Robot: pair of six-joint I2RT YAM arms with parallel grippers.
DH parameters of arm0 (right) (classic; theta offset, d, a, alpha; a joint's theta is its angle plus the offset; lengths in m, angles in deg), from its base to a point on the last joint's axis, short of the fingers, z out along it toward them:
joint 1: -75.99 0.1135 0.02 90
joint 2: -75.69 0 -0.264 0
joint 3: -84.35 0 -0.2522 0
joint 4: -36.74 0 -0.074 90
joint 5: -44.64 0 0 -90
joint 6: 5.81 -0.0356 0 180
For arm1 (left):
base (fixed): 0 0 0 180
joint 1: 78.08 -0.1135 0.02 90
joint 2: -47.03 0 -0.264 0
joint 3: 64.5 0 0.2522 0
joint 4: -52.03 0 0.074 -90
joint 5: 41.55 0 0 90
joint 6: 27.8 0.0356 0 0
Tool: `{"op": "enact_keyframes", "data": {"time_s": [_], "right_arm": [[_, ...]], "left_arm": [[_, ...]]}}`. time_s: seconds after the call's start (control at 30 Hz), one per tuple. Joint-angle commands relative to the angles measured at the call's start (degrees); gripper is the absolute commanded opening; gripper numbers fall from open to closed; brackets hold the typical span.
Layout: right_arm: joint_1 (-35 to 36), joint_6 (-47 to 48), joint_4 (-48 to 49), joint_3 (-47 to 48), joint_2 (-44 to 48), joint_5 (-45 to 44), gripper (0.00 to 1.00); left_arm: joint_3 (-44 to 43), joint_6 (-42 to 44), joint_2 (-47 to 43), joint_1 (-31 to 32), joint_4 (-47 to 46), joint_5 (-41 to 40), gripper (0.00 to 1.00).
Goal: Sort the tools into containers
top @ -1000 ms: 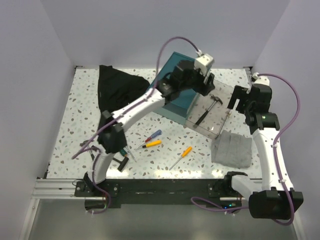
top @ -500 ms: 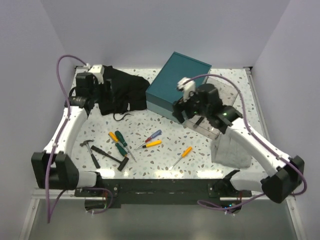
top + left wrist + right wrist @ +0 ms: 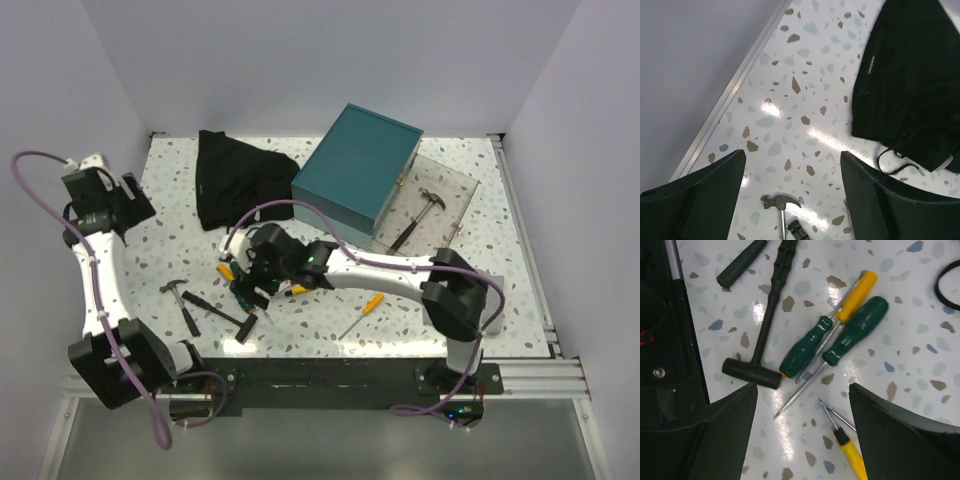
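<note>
Both grippers are open and hold nothing. My right gripper (image 3: 252,288) (image 3: 802,435) hovers over a cluster of tools. The cluster holds two green-handled screwdrivers (image 3: 810,347), an orange-handled one (image 3: 856,290), a yellow-handled one (image 3: 852,455) and a black mallet (image 3: 752,372). My left gripper (image 3: 125,203) (image 3: 792,195) hangs at the far left above a claw hammer (image 3: 781,202) (image 3: 175,288). An orange screwdriver (image 3: 366,310) lies alone. The teal case (image 3: 358,170), the clear box (image 3: 440,190) holding a small hammer (image 3: 420,212), and the black bag (image 3: 235,180) (image 3: 910,85) stand at the back.
A metal rail (image 3: 730,95) borders the table's left edge beside the wall. The right arm's long link (image 3: 380,268) stretches across the middle, just in front of the teal case. A second black-handled tool (image 3: 740,265) lies by the mallet's handle.
The left arm has swung away from the teal case to the far left edge. The right arm has come down from the clear box to the tool cluster. The grey cloth is now partly hidden by the right arm.
</note>
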Motion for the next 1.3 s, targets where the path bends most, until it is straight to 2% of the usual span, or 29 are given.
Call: {"op": "enact_keyframes", "data": {"time_s": [0.0,0.17,0.47,0.77,0.87,0.9,1.0,1.03,1.1,1.13,1.27], "right_arm": [[3.45,-5.95,5.08,7.29,-6.02,-6.3,0.76],[6.7,-6.92,5.96,10.46,-10.77,-8.59,0.76],[7.85,-9.2,3.32,16.35,-19.38,-10.97,0.76],[9.08,-8.16,2.27,16.1,-23.6,-14.38,0.64],[9.34,-6.75,2.44,16.36,-23.7,-15.1,0.41],[9.34,-6.74,2.27,16.36,-23.44,-14.84,0.24],[9.25,-4.46,1.21,16.62,-20.54,-14.04,0.03],[9.17,-4.11,0.43,16.8,-19.4,-14.3,0.0],[8.64,-4.02,-1.59,18.28,-15.2,-14.22,0.0],[7.16,-5.24,-4.47,19.42,-13.52,-11.61,0.0],[0.3,-11.83,-5.82,21.89,-4.38,-2.81,0.0]], "left_arm": [[-2.2,-1.74,-6.43,-1.99,-0.21,0.53,0.81],[2.01,-1.3,-12.85,-2.08,-1.61,2.21,0.81],[3.25,-0.77,-14.53,-1.91,-0.38,3.35,0.8],[2.99,-0.68,-14.01,-2.08,-0.3,3.53,0.8],[2.73,-0.68,-13.39,-1.99,-0.3,4.05,0.8],[2.55,-0.77,-13.13,-1.99,-0.3,4.4,0.8],[1.76,-1.03,-11.9,-1.91,-0.38,5.46,0.8],[1.5,-1.21,-11.46,-1.99,-0.56,6.07,0.8],[0.79,-1.3,-10.32,-1.99,-1.52,6.95,0.79],[0.44,-1.38,-9.79,-1.91,-1.79,7.83,0.79],[-0.18,-1.82,-7.77,-1.82,-5.38,11.52,0.77]]}}
